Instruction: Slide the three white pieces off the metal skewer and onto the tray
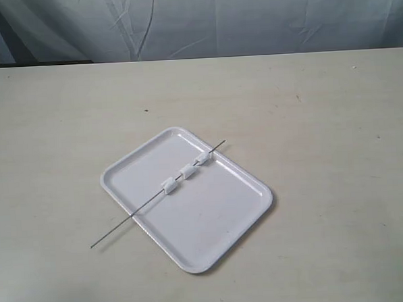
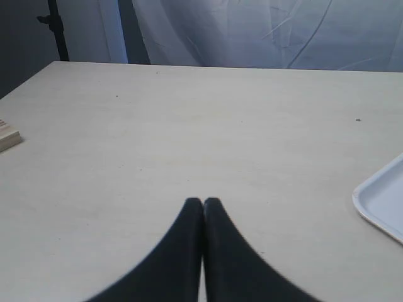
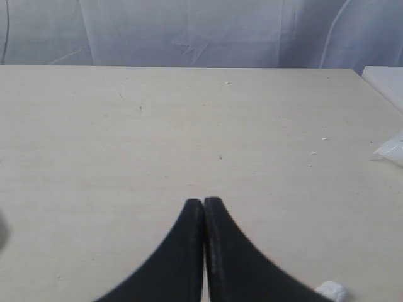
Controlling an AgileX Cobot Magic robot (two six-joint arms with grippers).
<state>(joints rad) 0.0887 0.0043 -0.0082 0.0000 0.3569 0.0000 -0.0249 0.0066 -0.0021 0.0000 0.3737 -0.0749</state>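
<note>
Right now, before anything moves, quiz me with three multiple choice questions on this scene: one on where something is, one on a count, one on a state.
1. Where does the metal skewer lie?
A) across the tray, one end past its rim
B) wholly off the tray
C) in a gripper

2. How many white pieces are on it?
A) two
B) three
C) five

3. How are the left gripper and right gripper?
A) both open
B) both shut, empty
C) one shut on a piece

Answers:
1 A, the rod crosses the tray diagonally.
2 B, three chunks are threaded on it.
3 B, each wrist view shows jaws pressed together with nothing between.
</note>
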